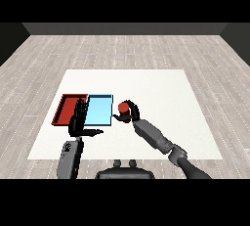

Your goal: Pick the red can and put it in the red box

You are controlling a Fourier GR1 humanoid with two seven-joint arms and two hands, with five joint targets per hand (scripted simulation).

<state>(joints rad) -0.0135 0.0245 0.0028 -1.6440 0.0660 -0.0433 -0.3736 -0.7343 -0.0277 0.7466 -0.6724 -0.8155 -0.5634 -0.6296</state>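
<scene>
Right hand (131,114) fingers grasp the can (124,107) beside the blue tray (99,110); left hand (78,122) fingers released.

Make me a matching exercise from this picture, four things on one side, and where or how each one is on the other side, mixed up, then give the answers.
Things:
1. red can
2. red tray
3. light blue tray
4. left hand

Places or states:
A. fingers straight, held over the near edge of the trays
B. farthest left on the white table
C. held in the right hand, right of both trays
D. between the red tray and the can

Pairs: 1-C, 2-B, 3-D, 4-A
</scene>
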